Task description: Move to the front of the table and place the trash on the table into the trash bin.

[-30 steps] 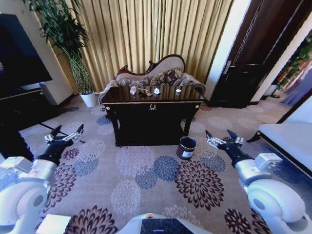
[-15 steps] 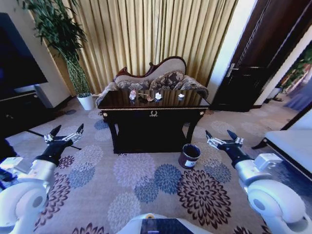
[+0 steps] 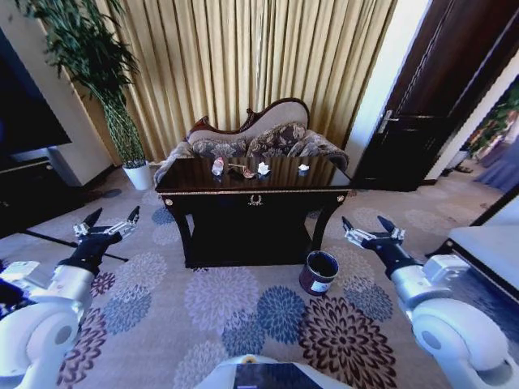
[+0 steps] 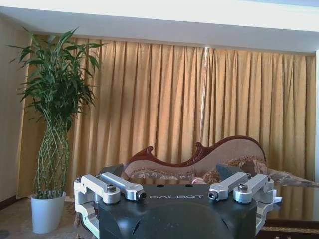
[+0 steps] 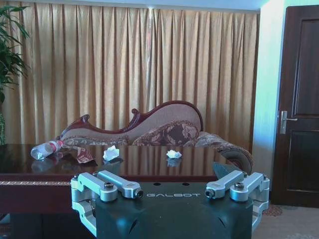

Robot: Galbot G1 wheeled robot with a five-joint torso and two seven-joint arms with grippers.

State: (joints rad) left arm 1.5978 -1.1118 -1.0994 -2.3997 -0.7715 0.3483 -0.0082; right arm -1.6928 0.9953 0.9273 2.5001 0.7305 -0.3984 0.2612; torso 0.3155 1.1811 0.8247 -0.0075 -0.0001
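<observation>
Ahead of the base, across patterned carpet: table [image 3: 253, 197], well apart from both arms, front rail facing the robot. On its top, toward the far edge, the trash: bottle [image 3: 217, 167] lying on its side at the left end of the row, long axis roughly front to back in the head view; reddish wrapper [image 3: 246, 172] just beside it; crumpled paper [image 3: 263, 168] near the middle; a second small white scrap [image 3: 302, 168] further right. Same row visible in the right wrist view: bottle [image 5: 46, 149], wrapper [image 5: 82, 156], paper [image 5: 110, 153], scrap [image 5: 173, 154].

On the floor at the table's right front leg: bin [image 3: 319, 272], upright, mouth open upward; nothing discernible inside.

Left gripper [image 3: 108, 226] held at the left, fingers spread, holding nothing. Right gripper [image 3: 370, 232] held at the right, fingers likewise spread and empty.

Governing relation: trash lies forward and below both grippers, out of reach as judged from here; bottle and wrapper left of centre, so nearer the left arm; right scrap and bin nearer the right arm. No item binned yet; approach to the table apparently incomplete.
</observation>
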